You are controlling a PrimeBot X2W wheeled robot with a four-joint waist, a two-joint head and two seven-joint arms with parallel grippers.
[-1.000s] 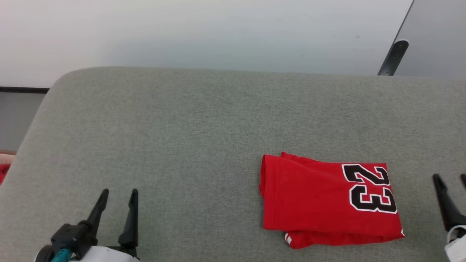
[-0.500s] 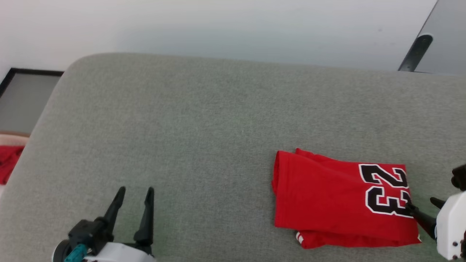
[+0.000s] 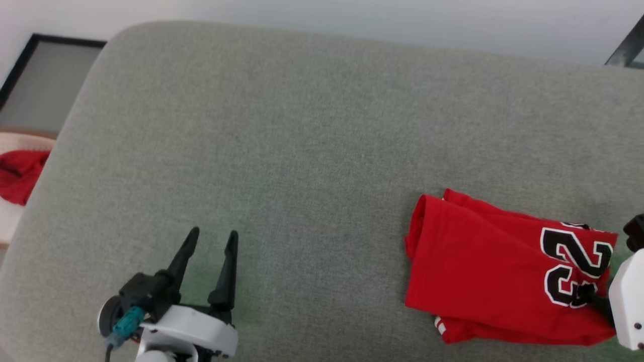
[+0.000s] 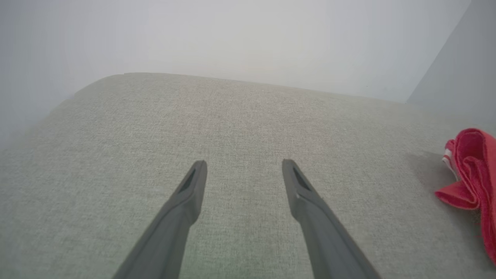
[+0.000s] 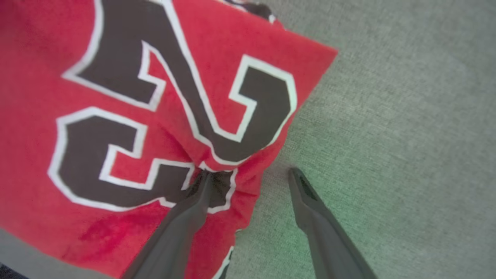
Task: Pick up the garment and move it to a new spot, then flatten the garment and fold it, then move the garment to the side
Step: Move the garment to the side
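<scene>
On the grey cushion (image 3: 302,151): the garment (image 3: 483,271) lies folded, at my right.
My right gripper (image 5: 250,173): spread wide, one finger on the "23", the other beside the edge.
My left gripper (image 3: 213,234): spread wide, holding nothing.

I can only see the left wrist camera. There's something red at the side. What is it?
Observer: A folded red garment with a big black number, lying on the grey padded surface.
Operator: Is my other tool near it?
Observer: Yes. One finger of the open right tool presses on the number; the other is over bare padding.
Operator: Anything else red?
Observer: Another red cloth lies beyond the surface's left end.
</scene>
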